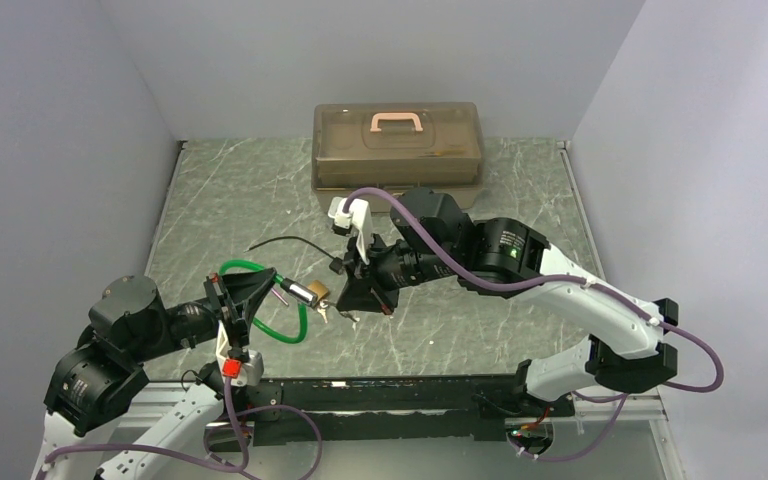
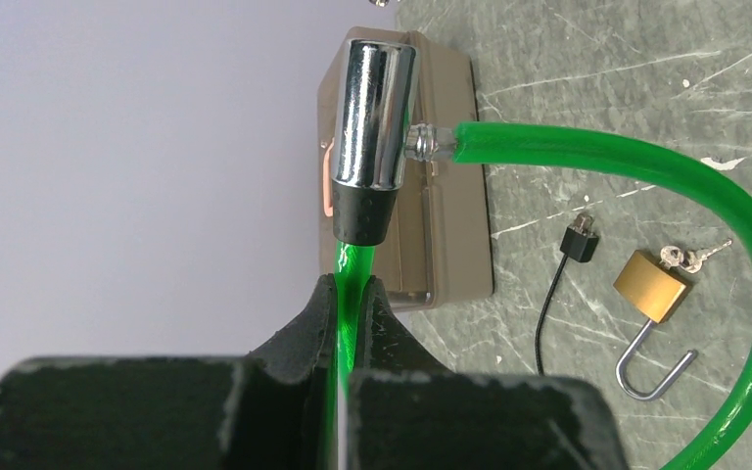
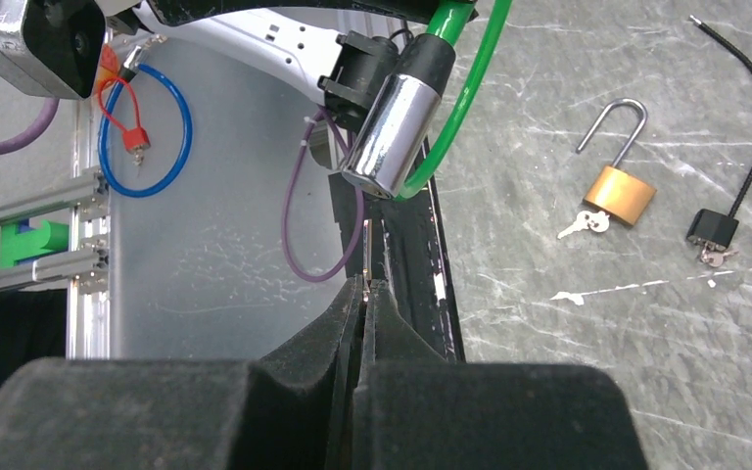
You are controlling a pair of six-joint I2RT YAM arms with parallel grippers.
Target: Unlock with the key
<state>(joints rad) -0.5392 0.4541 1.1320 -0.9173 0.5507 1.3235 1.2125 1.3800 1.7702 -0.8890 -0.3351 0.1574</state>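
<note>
A green cable lock [image 1: 260,268] with a chrome cylinder [image 1: 303,292] is held off the table. My left gripper [image 2: 354,284] is shut on the green cable [image 2: 646,166] just below the cylinder [image 2: 374,113]. In the right wrist view the cylinder [image 3: 392,132] hangs tilted, its open end toward my right gripper [image 3: 366,292]. That gripper is shut on a thin metal key [image 3: 367,282] seen edge-on, its tip a short way from the cylinder and not touching it. In the top view my right gripper [image 1: 365,300] sits just right of the cylinder.
A brass padlock [image 3: 620,194] with open shackle and keys lies on the table. A black cable lock [image 3: 713,227] with a key lies beside it. A brown lidded box [image 1: 397,143] stands at the back. The table's front rail [image 1: 390,392] is close below.
</note>
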